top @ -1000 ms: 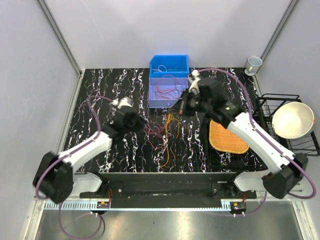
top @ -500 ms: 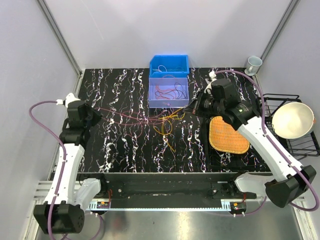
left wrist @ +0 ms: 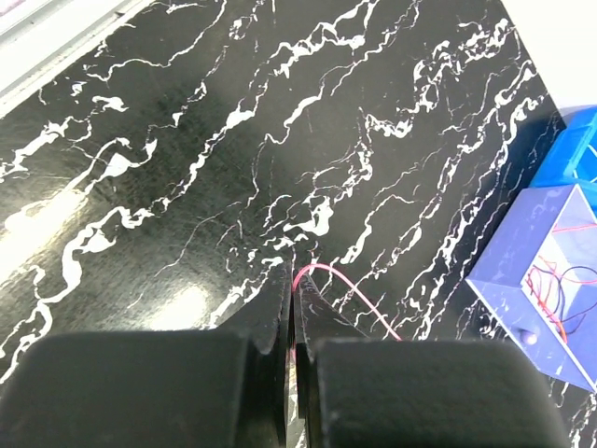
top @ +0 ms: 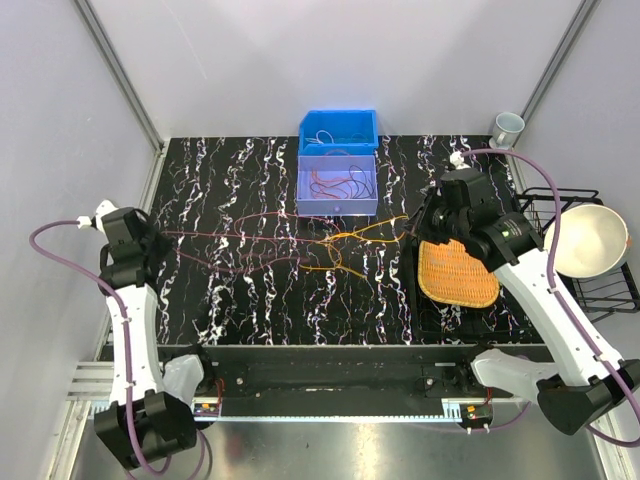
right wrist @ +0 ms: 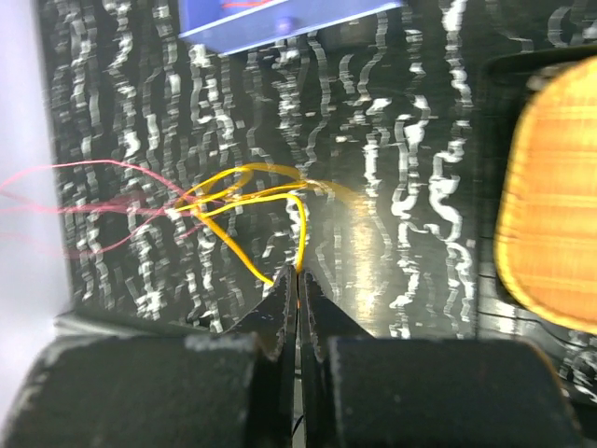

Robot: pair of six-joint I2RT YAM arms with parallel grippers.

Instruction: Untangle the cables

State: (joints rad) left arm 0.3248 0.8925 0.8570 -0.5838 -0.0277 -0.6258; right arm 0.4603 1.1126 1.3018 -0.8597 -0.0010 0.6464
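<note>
Right now my left end effector (left wrist: pixel 292 280) is pinched tight on a red cable (left wrist: pixel 359 299), and my right end effector (right wrist: pixel 297 280) is clamped on a yellow cable (right wrist: pixel 302 233). The cables (top: pixel 300 240) run left-to-right between them, stretched over the surface (top: pixel 250 310). Their tangle (top: pixel 337 240) sits nearer the right arm, so I'd pull apart along that line.

We record lab test cell, not home. Evidence: plain grey wall panels (top: pixel 60 120) on metal posts (top: pixel 120 75); robot arms (top: pixel 540 290) mounted on metal rail frame in front of marbled table (top: pixel 230 310); staged props: blue bin (top: pixel 338 114), dish rack (top: pixel 560 192), bowl (top: pixel 585 240), mug (top: pixel 508 128).
</note>
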